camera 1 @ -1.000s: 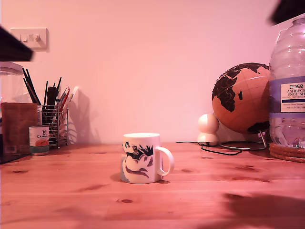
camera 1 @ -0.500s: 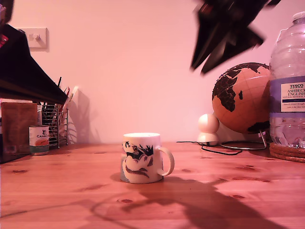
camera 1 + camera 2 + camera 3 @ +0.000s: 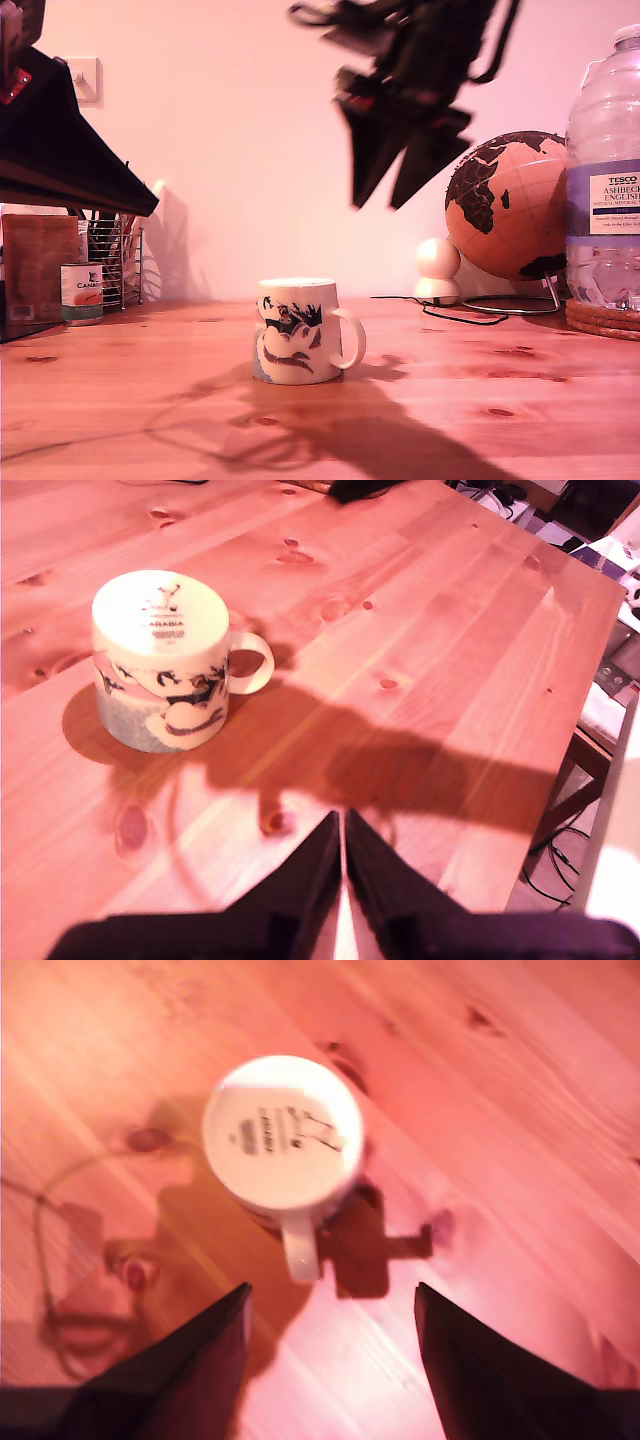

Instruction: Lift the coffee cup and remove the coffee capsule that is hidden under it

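Exterior view: one coffee cup [image 3: 296,331] is seen upside down on the wooden table [image 3: 500,400], near centre, handle toward the exterior view's right. One small tin [image 3: 81,293] marked "CANA…" stands at the exterior view's left beside a wire pen holder [image 3: 115,262]. One globe [image 3: 505,205] and one water bottle [image 3: 603,180] labelled "TESCO ASHBECK ENGLISH" are noted at the exterior view's right. One dark gripper [image 3: 385,195] hangs high above the cup, blurred, its fingers spread.

First wrist view: the cup [image 3: 165,660] is seen with its base up, printed "ARABIA". My first gripper [image 3: 343,825] is held off the table with fingertips nearly together, grasping nothing.

Second wrist view: the cup [image 3: 283,1135] is seen from above; the base print is blurred. My second gripper [image 3: 332,1305] is spread wide, clear above the handle.

No capsule is visible in any view.
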### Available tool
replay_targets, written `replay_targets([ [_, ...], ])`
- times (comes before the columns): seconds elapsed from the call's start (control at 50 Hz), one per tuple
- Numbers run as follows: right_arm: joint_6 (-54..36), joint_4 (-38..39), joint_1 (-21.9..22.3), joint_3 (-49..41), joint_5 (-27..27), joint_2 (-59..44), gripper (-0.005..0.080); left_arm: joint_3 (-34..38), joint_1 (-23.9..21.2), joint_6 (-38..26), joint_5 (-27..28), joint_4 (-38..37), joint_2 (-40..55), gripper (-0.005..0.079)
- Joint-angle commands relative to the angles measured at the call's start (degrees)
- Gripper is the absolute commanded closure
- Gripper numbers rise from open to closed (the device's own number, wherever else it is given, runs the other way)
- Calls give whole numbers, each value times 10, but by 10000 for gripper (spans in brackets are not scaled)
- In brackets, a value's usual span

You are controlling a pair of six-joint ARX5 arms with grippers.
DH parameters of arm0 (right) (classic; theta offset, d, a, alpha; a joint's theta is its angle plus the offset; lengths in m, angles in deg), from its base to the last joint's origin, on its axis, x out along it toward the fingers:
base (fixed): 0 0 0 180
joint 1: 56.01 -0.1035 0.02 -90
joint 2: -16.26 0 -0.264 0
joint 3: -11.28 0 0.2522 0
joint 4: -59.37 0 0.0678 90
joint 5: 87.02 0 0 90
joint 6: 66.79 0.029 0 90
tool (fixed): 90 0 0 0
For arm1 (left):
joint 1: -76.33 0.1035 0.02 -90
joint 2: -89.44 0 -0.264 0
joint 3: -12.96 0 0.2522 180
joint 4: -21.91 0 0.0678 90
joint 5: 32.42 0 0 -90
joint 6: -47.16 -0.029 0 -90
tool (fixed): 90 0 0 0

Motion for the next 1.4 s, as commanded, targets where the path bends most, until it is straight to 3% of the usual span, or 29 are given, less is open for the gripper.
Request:
replay_targets([
  [0.0, -13, -2, -9, 4, 1, -21, 278, -1, -2, -7, -4, 5, 5, 761],
  [1.08, -52, 70, -16, 4, -1, -156, 279, -1, -2, -18, -7, 4, 5, 760],
  [1.3, -66, 91, -16, 4, -1, -157, 452, -1, -2, -18, -7, 0, 5, 761],
  [1.38, -67, 89, -16, 4, -2, -157, 462, -1, -2, -18, -7, -1, 5, 761],
])
